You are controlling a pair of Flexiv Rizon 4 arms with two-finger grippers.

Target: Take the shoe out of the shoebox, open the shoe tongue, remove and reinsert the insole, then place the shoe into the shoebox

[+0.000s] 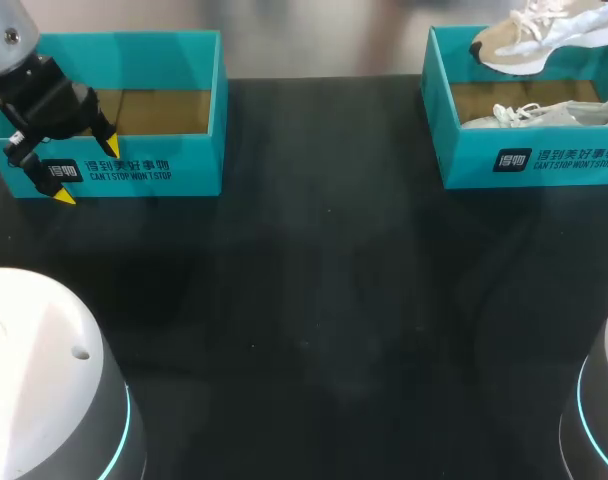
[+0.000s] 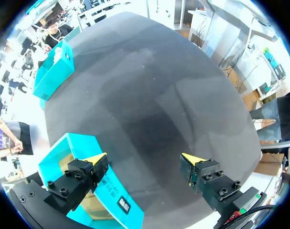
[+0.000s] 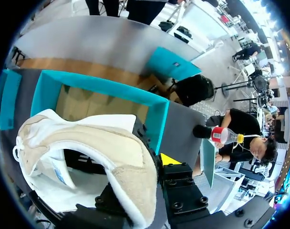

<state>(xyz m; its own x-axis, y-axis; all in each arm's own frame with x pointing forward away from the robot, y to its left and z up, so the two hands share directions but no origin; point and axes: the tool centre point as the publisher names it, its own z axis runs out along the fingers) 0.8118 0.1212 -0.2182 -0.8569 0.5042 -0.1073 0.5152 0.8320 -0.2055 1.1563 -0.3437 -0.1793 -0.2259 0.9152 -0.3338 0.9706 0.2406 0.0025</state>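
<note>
While astride shoebox (image 1: pixel 174 170) wall, left tool (image 1: pixel 87 172)

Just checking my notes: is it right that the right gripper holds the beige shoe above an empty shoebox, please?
Not quite. The shoebox below the beige shoe is not empty: a white shoe lies inside it, as the head view shows. The right gripper does hold the beige shoe above it.

A dark, matte surface (image 1: pixel 314 300) carries two open teal shoeboxes set well apart near its far edge. The left shoebox (image 1: pixel 154 172) shows a brown cardboard floor. The right shoebox (image 1: pixel 544 160) stands opposite. Black print marks each near wall.
</note>
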